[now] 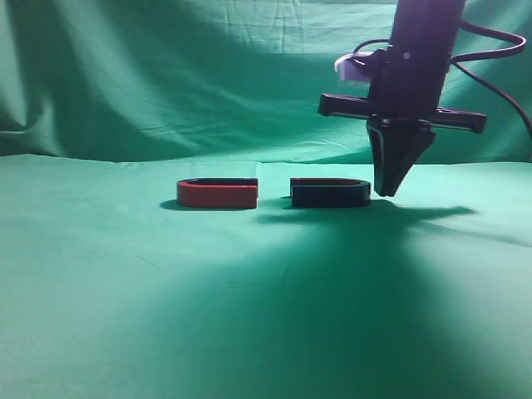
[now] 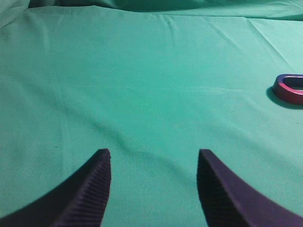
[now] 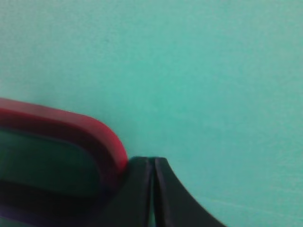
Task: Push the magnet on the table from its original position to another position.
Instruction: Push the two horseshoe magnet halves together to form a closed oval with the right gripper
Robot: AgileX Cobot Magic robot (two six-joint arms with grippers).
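Observation:
The dark navy-black U-shaped magnet (image 1: 330,193) with a thin red top rim lies on the green cloth table (image 1: 266,316), right of centre. Its curved red rim shows close up in the right wrist view (image 3: 102,137). My right gripper (image 1: 386,191) is shut and empty, pointing down with its tips at the magnet's curved right end. In the right wrist view its tips (image 3: 153,161) sit right beside the rim. My left gripper (image 2: 154,153) is open and empty over bare cloth. It is out of the exterior view.
A red U-shaped magnet (image 1: 218,193) of the same size lies just left of the dark one, open ends facing each other with a small gap. It also shows at the right edge of the left wrist view (image 2: 289,88). A green backdrop (image 1: 166,75) hangs behind.

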